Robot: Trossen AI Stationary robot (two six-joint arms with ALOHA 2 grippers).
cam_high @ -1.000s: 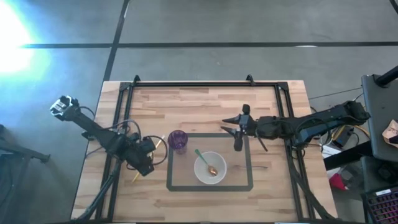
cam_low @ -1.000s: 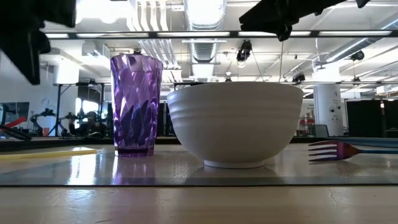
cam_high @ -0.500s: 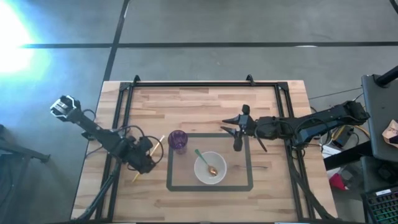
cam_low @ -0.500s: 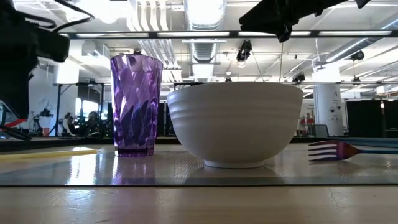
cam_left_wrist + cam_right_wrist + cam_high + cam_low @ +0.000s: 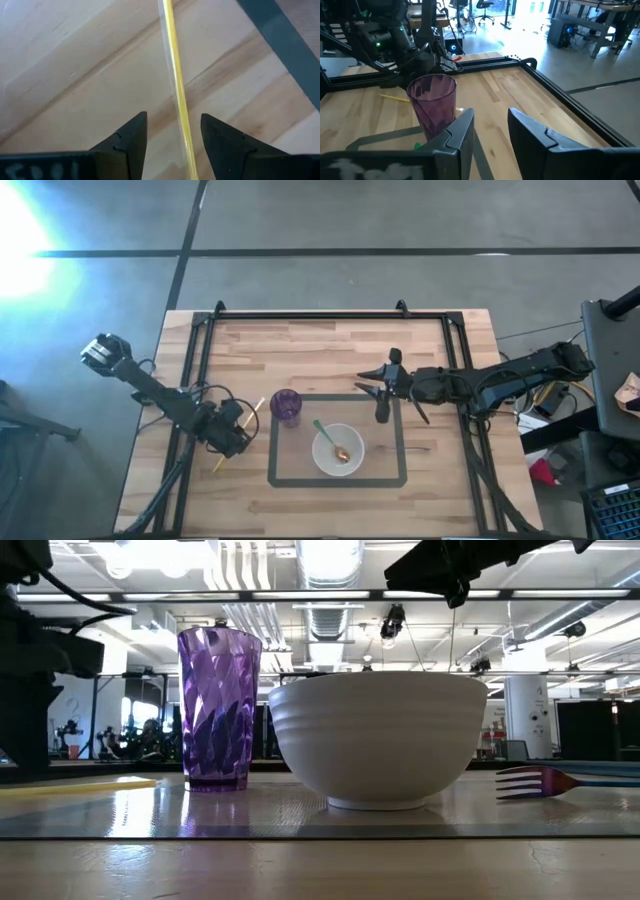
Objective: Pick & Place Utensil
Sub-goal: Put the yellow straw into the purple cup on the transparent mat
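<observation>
yellow utensil (image 5: 176, 95) lies on the wood between your left gripper (image 5: 170, 145)'s wide jaws, not yet gripped, while your right gripper (image 5: 490, 131) waits, jaws parted and empty.

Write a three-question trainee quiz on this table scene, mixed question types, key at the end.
1. True or false: the yellow utensil lies between the left gripper's open fingers.
2. What lies in the white bowl? A) fork B) green-handled spoon C) nothing
3. Fill in: the purple fork lies on the ___ beside the bowl.

Key: 1 true; 2 B, the spoon; 3 table.
</observation>
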